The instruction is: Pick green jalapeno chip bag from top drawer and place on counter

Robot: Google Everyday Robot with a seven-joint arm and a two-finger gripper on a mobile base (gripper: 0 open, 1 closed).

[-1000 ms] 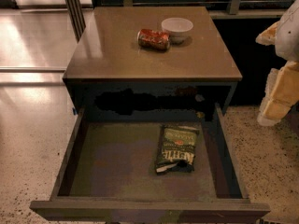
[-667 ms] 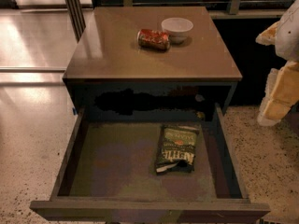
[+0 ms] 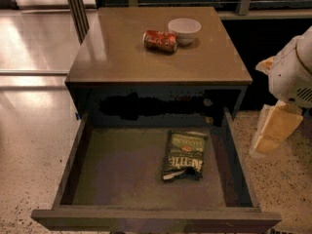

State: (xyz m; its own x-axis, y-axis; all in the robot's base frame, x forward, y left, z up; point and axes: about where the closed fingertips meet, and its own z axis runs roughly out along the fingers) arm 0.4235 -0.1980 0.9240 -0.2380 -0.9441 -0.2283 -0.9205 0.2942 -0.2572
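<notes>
The green jalapeno chip bag [image 3: 184,156] lies flat on the olive-brown bottom of the open top drawer [image 3: 117,174], right of its middle. The brown counter [image 3: 146,52] tops the dark cabinet behind the drawer. My gripper [image 3: 274,130] hangs at the right edge of the view, outside the drawer's right wall and level with the cabinet front, well to the right of the bag. It holds nothing that I can see.
A crushed red can [image 3: 160,40] and a white bowl [image 3: 184,29] sit at the back of the counter. The drawer's front wall [image 3: 156,219] runs along the bottom of the view. Pale speckled floor [image 3: 29,145] lies to the left and right.
</notes>
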